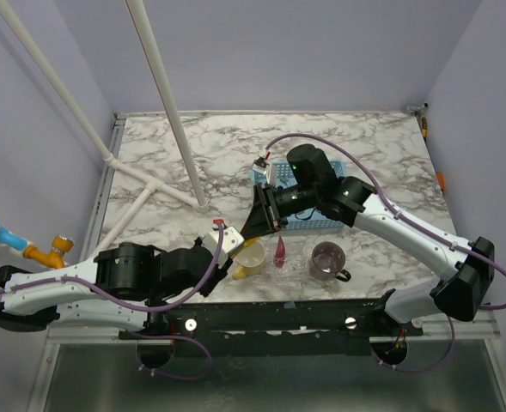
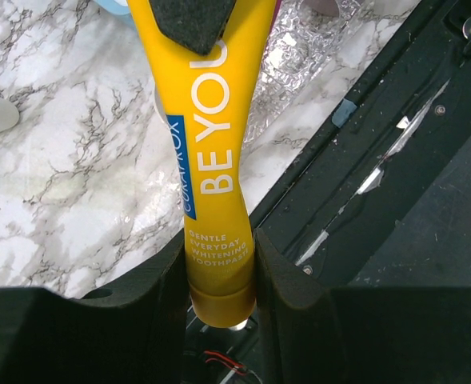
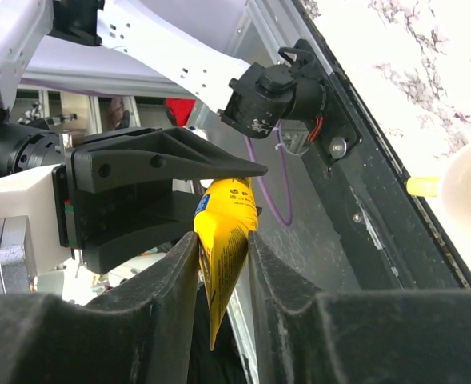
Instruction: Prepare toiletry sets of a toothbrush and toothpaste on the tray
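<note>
1. The yellow tube (image 2: 211, 160) is held by the left arm alone, off the marble table (image 1: 167, 154), above its near edge and just left of the yellow mug (image 1: 253, 257).

2. The left gripper (image 2: 221, 256) is clamped on the capped end. Its two black fingers press the tube's neck from either side, and the cap sits back between them.

3. The tube's face reads "BE YOU", with "CURAPROX" on a blue strip and "GENTLE EVERYDAY WHITENING TOOTHPASTE" in small type.

4. The right gripper (image 3: 223, 244) is closing on the flat crimped end. In the right wrist view the yellow tail is between its fingers, and a black finger of the left gripper lies just above it.

5. The pink tube (image 1: 279, 251) sits on the table between the yellow mug and the purple mug (image 1: 326, 260), near the front edge and apart from both grippers.

6. The blue tray (image 1: 314, 225) lies farther back at centre right. The right arm reaches across it and covers most of it, so what it holds cannot be told.

7. A crinkled silvery sheet (image 2: 299, 64) lies on the marble beside the black rail (image 2: 379, 160) that runs along the near side.
</note>
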Robot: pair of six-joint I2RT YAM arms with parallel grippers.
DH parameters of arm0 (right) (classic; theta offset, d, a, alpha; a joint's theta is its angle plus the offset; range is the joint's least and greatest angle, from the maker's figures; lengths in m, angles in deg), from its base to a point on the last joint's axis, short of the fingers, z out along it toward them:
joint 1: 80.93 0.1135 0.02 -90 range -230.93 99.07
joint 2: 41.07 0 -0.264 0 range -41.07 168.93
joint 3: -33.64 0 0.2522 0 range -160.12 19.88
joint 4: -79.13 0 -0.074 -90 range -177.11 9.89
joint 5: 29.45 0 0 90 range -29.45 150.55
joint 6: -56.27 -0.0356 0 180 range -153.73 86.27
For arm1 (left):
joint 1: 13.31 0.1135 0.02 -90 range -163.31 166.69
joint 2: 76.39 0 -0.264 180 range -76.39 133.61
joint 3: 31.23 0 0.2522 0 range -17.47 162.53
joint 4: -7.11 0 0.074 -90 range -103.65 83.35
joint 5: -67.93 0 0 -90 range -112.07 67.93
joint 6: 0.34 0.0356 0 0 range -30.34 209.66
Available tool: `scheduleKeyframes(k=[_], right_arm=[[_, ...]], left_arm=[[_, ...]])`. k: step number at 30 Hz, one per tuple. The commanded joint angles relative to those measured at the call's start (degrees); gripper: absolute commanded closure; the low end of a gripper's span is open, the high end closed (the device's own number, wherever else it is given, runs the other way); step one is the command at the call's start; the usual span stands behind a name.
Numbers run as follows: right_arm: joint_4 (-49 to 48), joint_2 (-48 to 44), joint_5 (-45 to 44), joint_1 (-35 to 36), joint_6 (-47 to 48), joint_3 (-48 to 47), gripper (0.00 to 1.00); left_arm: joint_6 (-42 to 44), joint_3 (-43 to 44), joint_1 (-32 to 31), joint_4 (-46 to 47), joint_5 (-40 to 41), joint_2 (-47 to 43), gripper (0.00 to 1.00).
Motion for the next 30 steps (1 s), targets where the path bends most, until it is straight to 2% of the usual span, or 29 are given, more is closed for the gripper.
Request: scheduleKeyframes(k=[1, 4, 8, 14, 16, 20, 26, 30], right_arm=[[-1.4, -0.4, 2.3, -0.1, -0.5, 1.7, 0.69], [-1.5, -0.7, 2.3, -0.1, -0.5, 2.4, 0.74], [-2.2, -1.4, 2.3, -0.1, -0.9, 3.3, 1.00], [-2.7, -2.6, 0.5, -0.1, -0.8, 4.1, 1.00], [-2.2, -3.0, -0.7, -0.1, -0.5, 4.2, 1.00], [-0.9, -3.9, -2.6, -0.1, 0.4, 3.8, 1.00], [5.4, -4.3, -7.7, -0.1, 4.6, 0.0, 1.00], [10.7, -4.8, -11.3, -0.1, 7.6, -3.2, 1.00]], left_arm=[[-0.2, -0.3, -0.5, 1.9, 2.7, -0.7, 1.00], [-0.2, -0.4, -0.4, 2.1, 2.8, -0.9, 1.00], [-0.2, -0.6, -0.4, 2.4, 3.2, -0.9, 1.00], [0.3, -1.1, -0.4, 3.7, 2.9, -0.7, 0.99], [0.9, -1.7, -0.4, 4.6, 2.6, -0.8, 0.83], [1.8, -3.0, -0.5, 7.0, 1.1, -1.7, 0.63], [2.0, -4.6, -0.4, 11.4, -0.3, -3.0, 0.40], [2.0, -4.4, -0.4, 12.7, -0.1, -3.7, 0.34]])
